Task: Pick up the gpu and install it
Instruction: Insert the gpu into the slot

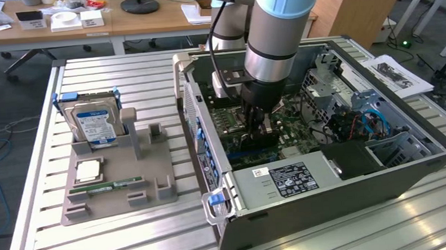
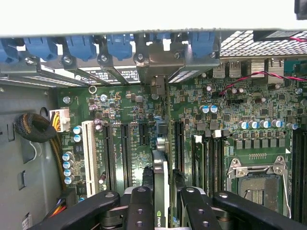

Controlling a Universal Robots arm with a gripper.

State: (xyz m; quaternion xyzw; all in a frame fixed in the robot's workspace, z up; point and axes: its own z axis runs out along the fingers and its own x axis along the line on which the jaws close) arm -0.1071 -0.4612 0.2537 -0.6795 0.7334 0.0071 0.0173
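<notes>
My gripper (image 1: 258, 123) is down inside the open computer case (image 1: 286, 190), just above the green motherboard (image 1: 302, 130). In the wrist view the gripper (image 2: 160, 203) is shut on the gpu (image 2: 161, 177), a thin dark card seen edge-on between the black fingers (image 2: 139, 206). The card runs along the line of the expansion slots (image 2: 125, 148). Its grey metal end bracket (image 2: 154, 60) sits at the case's rear wall among the blue slot latches (image 2: 79, 45). I cannot tell whether the card's lower edge sits in a slot. From outside, the gpu (image 1: 259, 141) shows as a dark shape under the fingers.
A grey parts holder (image 1: 147, 187) lies on the slatted table at the exterior view's left, carrying a silver hard drive (image 1: 95, 122), a green RAM stick (image 1: 105, 186) and a CPU (image 1: 87, 171). The CPU socket (image 2: 256, 177), capacitors and cables (image 2: 36, 127) crowd the board.
</notes>
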